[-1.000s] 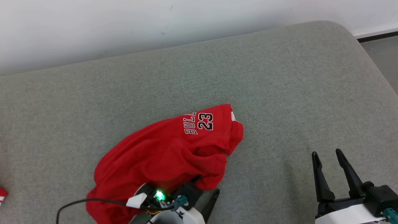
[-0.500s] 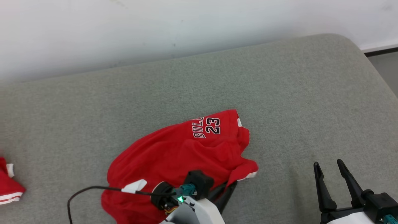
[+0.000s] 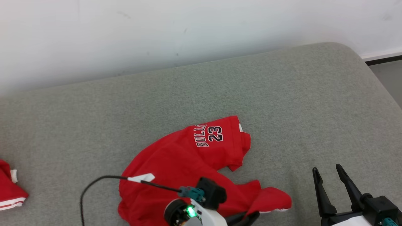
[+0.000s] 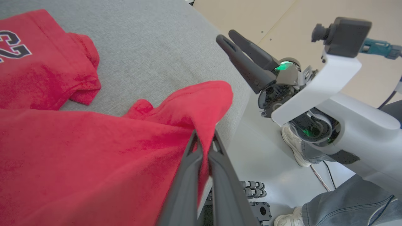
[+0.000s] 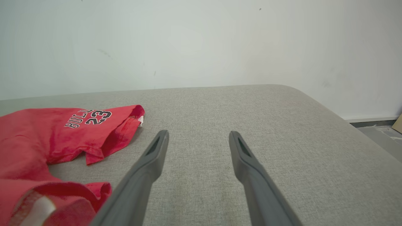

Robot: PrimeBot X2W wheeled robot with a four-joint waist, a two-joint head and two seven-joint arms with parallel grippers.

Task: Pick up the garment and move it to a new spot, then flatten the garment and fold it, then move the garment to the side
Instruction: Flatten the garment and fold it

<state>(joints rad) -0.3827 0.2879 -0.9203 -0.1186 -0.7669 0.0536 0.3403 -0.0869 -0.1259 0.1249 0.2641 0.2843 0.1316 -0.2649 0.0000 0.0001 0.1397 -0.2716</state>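
The garment (image 3: 188, 163) is a red jersey with "BULLS 23" printed on it, crumpled on a grey cushioned surface (image 3: 282, 94). My left gripper (image 4: 204, 142) is shut on a red fold at the garment's near edge, which the left wrist view (image 4: 94, 150) shows pinched between the two dark fingers. In the head view the left gripper (image 3: 251, 216) sits at the bottom edge with that fold drawn out to the right. My right gripper (image 3: 327, 172) stands open over bare cushion, to the right of the garment (image 5: 78, 128); its fingers (image 5: 154, 157) hold nothing.
Another red cloth with white stripes (image 3: 9, 188) lies at the far left edge. A white wall (image 3: 157, 31) backs the cushion. The cushion's right corner rounds off toward the floor (image 3: 389, 75). A person's shoes and jeans (image 4: 329, 201) show beside the robot's base.
My left gripper has shut on the garment's near edge and drawn that fold to the right. The head camera has tilted, shifting the whole picture. The right gripper stays open.
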